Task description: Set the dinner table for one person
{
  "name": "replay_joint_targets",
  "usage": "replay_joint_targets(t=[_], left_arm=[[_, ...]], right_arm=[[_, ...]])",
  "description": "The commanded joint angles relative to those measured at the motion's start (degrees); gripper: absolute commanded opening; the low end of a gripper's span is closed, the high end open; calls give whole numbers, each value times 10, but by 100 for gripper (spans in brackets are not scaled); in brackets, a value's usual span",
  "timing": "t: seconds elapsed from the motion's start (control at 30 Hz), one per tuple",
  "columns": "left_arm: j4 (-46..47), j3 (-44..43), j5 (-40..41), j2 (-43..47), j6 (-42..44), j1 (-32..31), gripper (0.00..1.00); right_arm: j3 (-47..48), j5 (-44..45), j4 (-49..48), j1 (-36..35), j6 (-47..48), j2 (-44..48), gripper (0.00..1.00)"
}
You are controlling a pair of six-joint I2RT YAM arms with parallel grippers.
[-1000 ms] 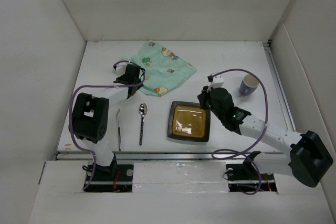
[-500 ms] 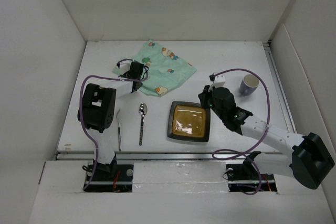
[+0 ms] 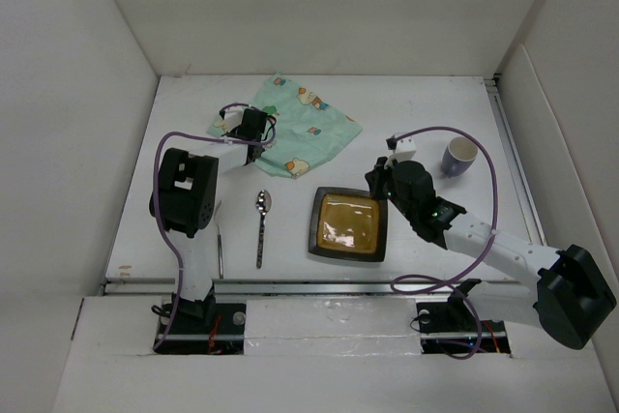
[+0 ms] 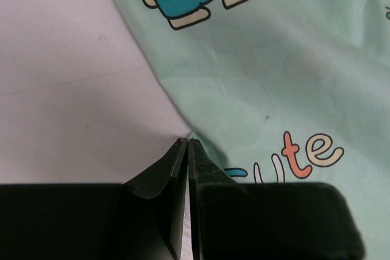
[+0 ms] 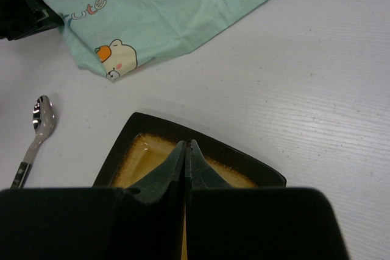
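dinner table (image 3: pixel 426 113): broad white matte top, rigid, filling the floor of the walled bay under both arms; it bears everything and is never gripped; the surface looks smooth enough for things to slide on.

cloth mat (image 3: pixel 305 132): mint green with cartoon print, lying rumpled and skewed at the far middle of the table; judged light, limp and prone to drape and drag; best pinched at a hem or corner, low against the table.
left gripper (image 4: pixel 187 145): jaws pressed together, tips right at the cloth's left edge where it meets bare table; cannot tell whether a fold is caught between them.

plate (image 3: pixel 315 224): square, dark raised rim, glossy amber well, near centre; judged stiff, heavier, slick with glaze and breakable; hold it by the rim.
right gripper (image 5: pixel 186 145): jaws closed to a thin seam, tips over the plate's far rim; nothing seen between them.

spoon (image 3: pixel 261 229): shiny bowl, dark handle, flat on the table just left of the plate; thin, awkward to get under; grip across the handle.
thin utensil (image 3: pixel 220 244) further left; too small to name.
cup (image 3: pixel 457 156): blue outside, pale inside, upright, well right of the cloth; take it by the wall.
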State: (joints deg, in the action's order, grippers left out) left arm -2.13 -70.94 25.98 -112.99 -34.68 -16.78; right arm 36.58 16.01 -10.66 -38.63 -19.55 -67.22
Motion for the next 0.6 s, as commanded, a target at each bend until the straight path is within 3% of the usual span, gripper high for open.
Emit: replay_joint_targets(t=[0.0,0.13,0.4,0.57], left_arm=[[-18,-16,-2,-4,11,3,0],[-26,-17,-19,39,13,3,0],[-34,-8,-51,267,23,3,0],[-28,48,-39,415,22,3,0]], right_arm=[[-1,1,-35,3,-3,2,4],[-2,3,-44,8,-5,-3,6],[75,-9,-53,45,-18,-105,47],[118,-38,-53,57,-22,-166,61]])
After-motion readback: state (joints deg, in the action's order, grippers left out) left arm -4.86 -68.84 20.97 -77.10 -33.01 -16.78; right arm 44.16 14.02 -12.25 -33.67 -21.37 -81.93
